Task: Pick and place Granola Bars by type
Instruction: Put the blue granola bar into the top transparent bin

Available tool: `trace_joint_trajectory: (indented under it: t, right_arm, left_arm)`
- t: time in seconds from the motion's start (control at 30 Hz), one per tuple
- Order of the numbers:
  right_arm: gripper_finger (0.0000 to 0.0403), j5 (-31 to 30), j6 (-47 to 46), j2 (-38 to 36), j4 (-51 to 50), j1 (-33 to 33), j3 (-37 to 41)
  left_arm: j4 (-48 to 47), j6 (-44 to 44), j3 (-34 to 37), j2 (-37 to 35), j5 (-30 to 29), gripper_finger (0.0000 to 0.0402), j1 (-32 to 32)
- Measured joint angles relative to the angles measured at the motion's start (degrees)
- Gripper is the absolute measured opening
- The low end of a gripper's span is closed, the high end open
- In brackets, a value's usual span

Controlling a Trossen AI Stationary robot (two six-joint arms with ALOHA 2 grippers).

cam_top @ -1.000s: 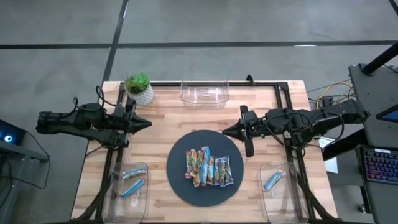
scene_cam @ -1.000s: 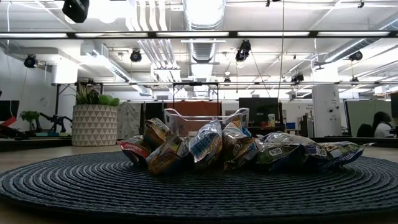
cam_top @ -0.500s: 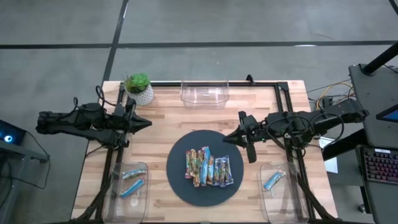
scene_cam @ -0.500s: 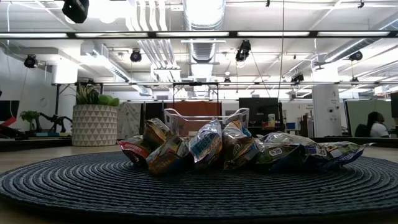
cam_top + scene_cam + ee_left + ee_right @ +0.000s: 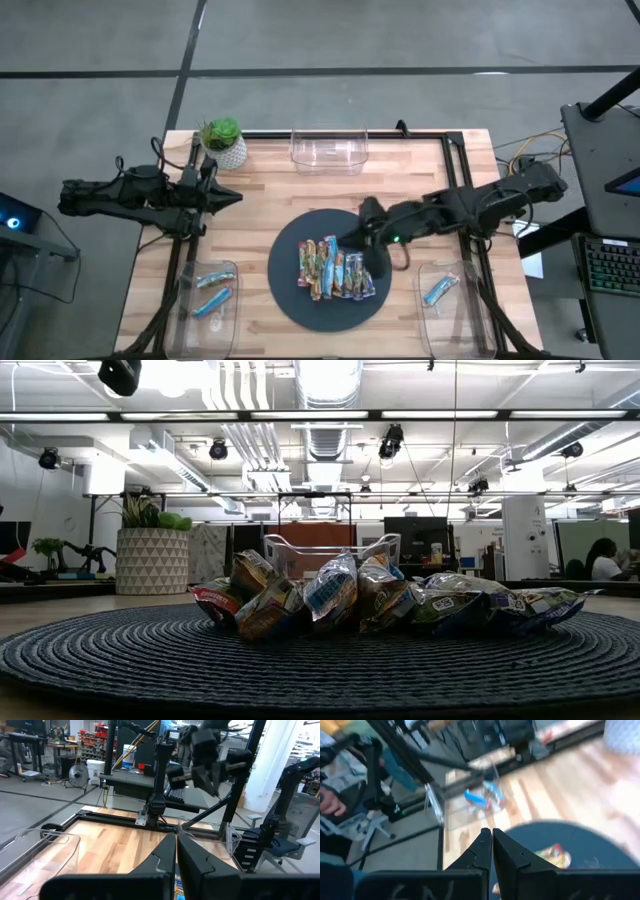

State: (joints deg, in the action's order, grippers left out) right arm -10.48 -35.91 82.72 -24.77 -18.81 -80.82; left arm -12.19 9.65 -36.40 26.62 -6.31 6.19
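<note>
Several granola bars in blue, green and red-brown wrappers lie side by side in a heap on the dark round mat; the low view shows the heap resting on the mat's weave. My right gripper hangs shut above the mat's far right part, just short of the bars, slanting down; its wrist view shows the shut fingers over the mat with one bar ahead. My left gripper waits shut and level over the table's left side, also seen in its wrist view.
A clear bin at the near left holds blue bars, and a clear bin at the near right holds one blue bar. An empty-looking clear bin and a potted plant stand at the far edge.
My right gripper has swung from the table's right side toward the left and near edge, out over the mat's far right part toward the bars. It has tipped downward and rolled, staying shut. The bars have not moved.
</note>
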Motion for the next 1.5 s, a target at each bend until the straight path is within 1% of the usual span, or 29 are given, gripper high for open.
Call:
trace_joint_trajectory:
  t: [0.07, 0.2, 0.37, 0.5, 0.63, 0.7, 0.77, 0.9, 1.0, 1.13, 1.5]
  right_arm:
    - [0.0008, -0.04, -4.01, 2.70, -3.53, -0.28, -3.37]
    - [0.0008, -0.48, -16.05, 6.89, -7.76, -0.69, -7.56]
    - [0.0008, -1.26, -27.36, 9.77, -11.02, -2.31, -7.99]
    - [0.0008, -3.28, -38.55, 11.27, -19.16, -3.11, -7.99]
    - [0.0008, -5.00, -53.36, 12.68, -28.66, -4.16, -7.97]
    - [0.0008, -5.14, -57.86, 13.80, -31.31, -4.67, -7.95]
    - [0.0008, -5.14, -59.45, 14.85, -32.05, -5.25, -7.95]
    - [0.0008, -4.58, -59.66, 16.88, -31.65, -5.70, -7.95]
    - [0.0008, -1.82, -59.90, 18.34, -31.35, -5.72, -7.95]
    - [0.0008, 4.28, -57.97, 19.45, -30.52, -5.70, -7.92]
    - [0.0008, 4.46, -61.18, 19.91, -31.73, -6.26, -7.91]
  left_arm:
    - [-0.01, 0.02, 0.00, -0.19, 0.00, 0.0000, -0.01]
    - [-0.26, 1.15, 0.00, -0.61, 0.00, 0.0000, -0.01]
    - [-1.41, 0.94, 0.00, -0.79, 0.00, 0.0000, 0.00]
    - [-2.17, 0.69, 0.00, -0.77, 0.00, 0.0000, 0.00]
    - [-2.01, 0.63, 0.00, -0.79, 0.00, 0.0000, -0.02]
    - [-1.99, 0.60, 0.00, -0.79, 0.00, 0.0000, -0.01]
    - [-1.98, 0.57, 0.00, -0.78, -0.22, 0.0000, 0.00]
    - [-1.97, 0.59, 0.00, -0.77, -0.46, 0.0000, 0.00]
    - [-1.98, 0.94, 0.00, -0.77, -0.63, 0.0000, 0.00]
    - [-1.99, 0.94, 0.00, -0.77, -0.83, 0.0000, -0.02]
    - [-2.18, 0.93, 0.00, -0.73, -1.18, 0.0000, 0.00]
